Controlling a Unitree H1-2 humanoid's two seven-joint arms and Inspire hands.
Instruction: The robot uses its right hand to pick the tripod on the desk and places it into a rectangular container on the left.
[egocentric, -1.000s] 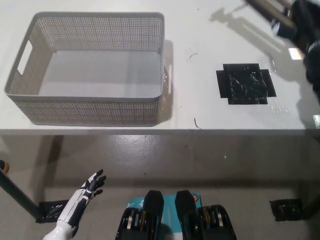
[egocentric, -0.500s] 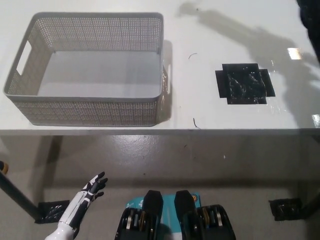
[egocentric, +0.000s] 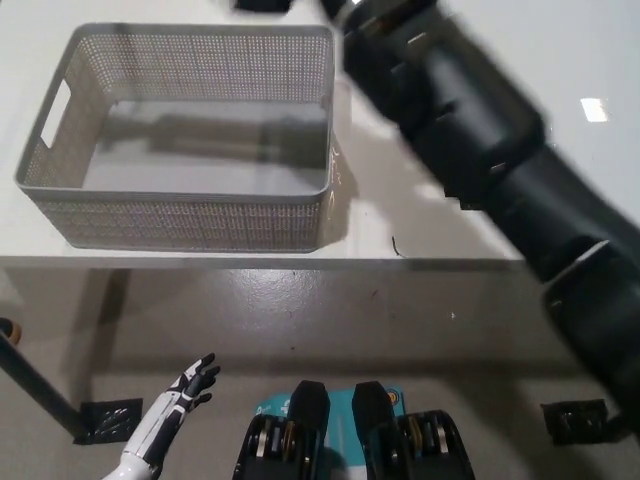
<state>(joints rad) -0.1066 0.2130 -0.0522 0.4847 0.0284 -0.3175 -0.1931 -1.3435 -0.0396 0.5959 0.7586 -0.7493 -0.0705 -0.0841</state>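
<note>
Carrying toward the basket (egocentric: 180, 215) at ten o'clock: right hand runs out of frame, grip unverifiable. Release only once over its floor. Left hand (egocentric: 165, 425) idle, fingers spread, seven o'clock.

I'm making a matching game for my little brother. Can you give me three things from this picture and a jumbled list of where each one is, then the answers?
Things:
1. gray basket
2. white left hand
3. black right arm

Places:
A. low at the picture's lower left, below the desk edge, fingers apart
B. stretching across the desk from the right
C. on the desk's left part

Pairs: 1-C, 2-A, 3-B
</note>
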